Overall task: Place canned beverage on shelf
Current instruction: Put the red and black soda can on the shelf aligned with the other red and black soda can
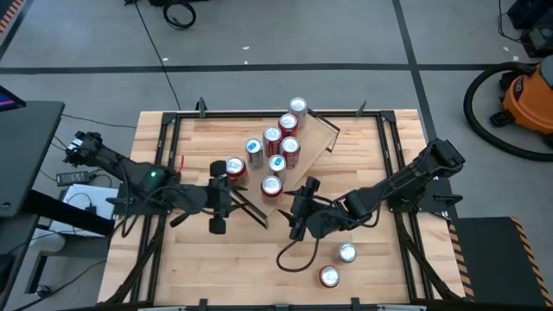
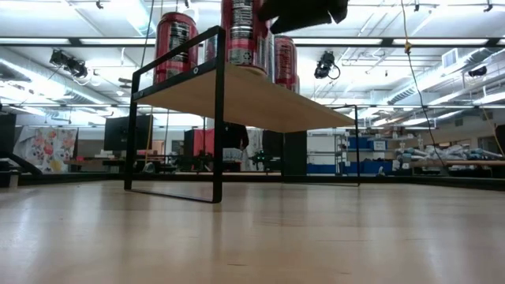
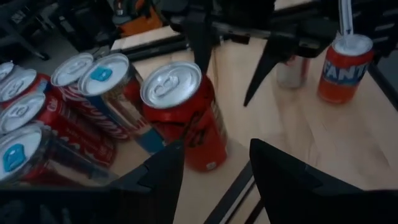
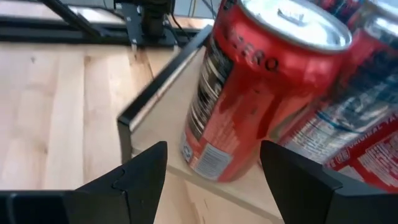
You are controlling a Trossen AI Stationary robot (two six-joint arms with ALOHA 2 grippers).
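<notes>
Red can [image 1: 271,186] is being seen standing on shelf [image 1: 313,145], at its near end, next to other cans [image 1: 273,136]. L gripper [image 3: 214,155] & R gripper [image 4: 212,149] are being held either side of it, fingers spread, nothing gripped. Two more cans [image 1: 347,252] are being seen on tabletop [image 1: 225,268].

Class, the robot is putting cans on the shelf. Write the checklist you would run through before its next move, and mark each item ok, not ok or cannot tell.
1. Red can stands upright on the shelf: ok.
2. Red can is well in from the shelf's end: not ok, it stands close to the end frame.
3. Right pincer is open and holds nothing: ok.
4. Left pincer is open and holds nothing: ok.
5. All cans are shelved: not ok, two cans stand on the table.
6. Shelf has room for both: cannot tell.
</notes>
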